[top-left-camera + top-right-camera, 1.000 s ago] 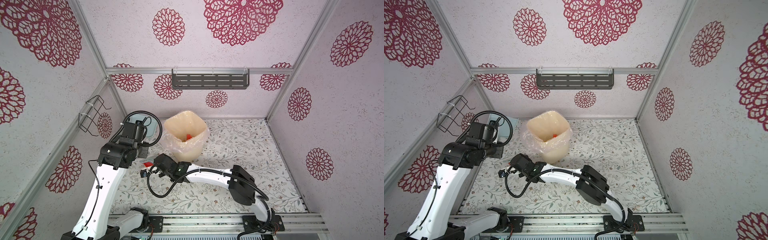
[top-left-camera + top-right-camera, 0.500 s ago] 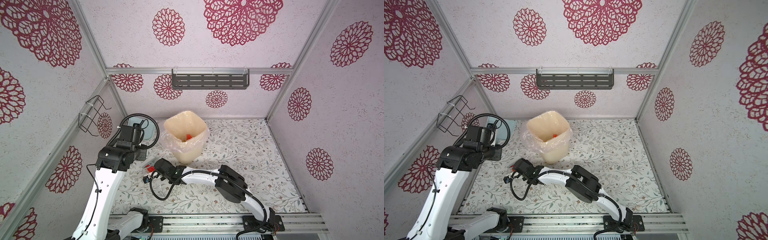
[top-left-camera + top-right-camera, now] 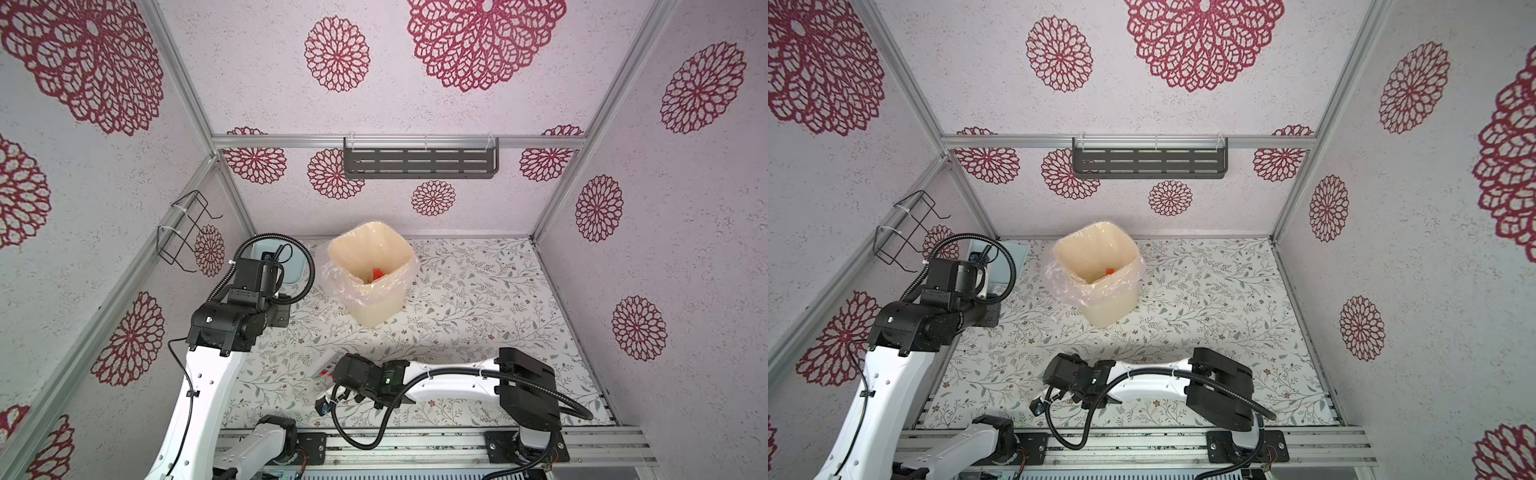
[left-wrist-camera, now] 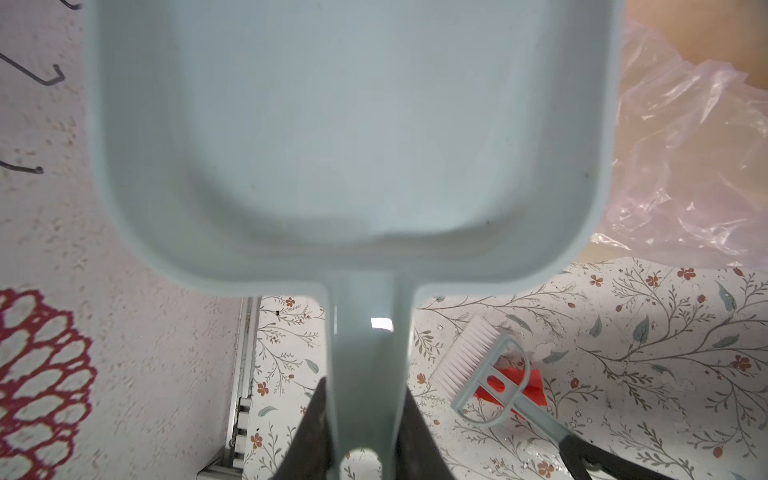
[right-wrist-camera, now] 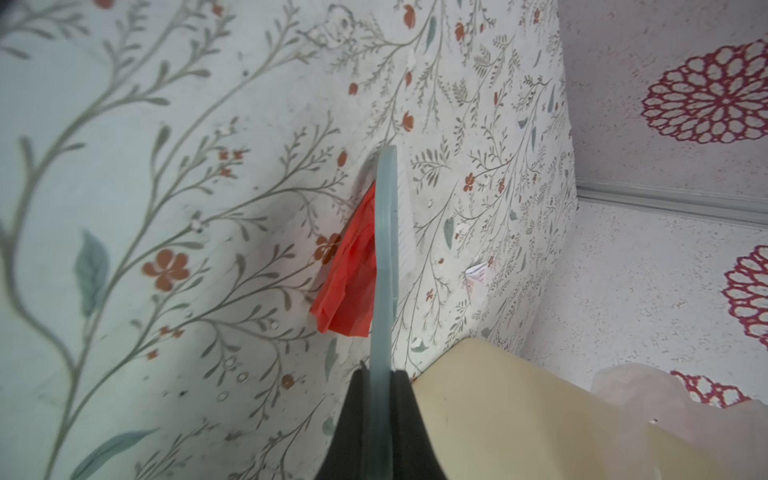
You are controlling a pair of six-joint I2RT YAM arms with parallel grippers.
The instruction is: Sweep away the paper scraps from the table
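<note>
So my left gripper (image 4: 365, 419) is clamped on the pale blue plastic dustpan (image 4: 353, 124), right gripper (image 5: 380, 386) on the small pale brush (image 5: 384, 249), its head over a crinkled red paper scrap (image 5: 349, 282) on the leafy-print table (image 5: 166, 166).

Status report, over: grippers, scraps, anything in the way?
Left gripper shut on empty dustpan. Right gripper shut on brush, at red scrap. White scrap loose near bin. No obstacle seen.

Leaf-printed table (image 3: 478, 299) bears bin (image 3: 374, 311), red scrap (image 5: 349, 282), white scrap (image 5: 476, 275).
</note>
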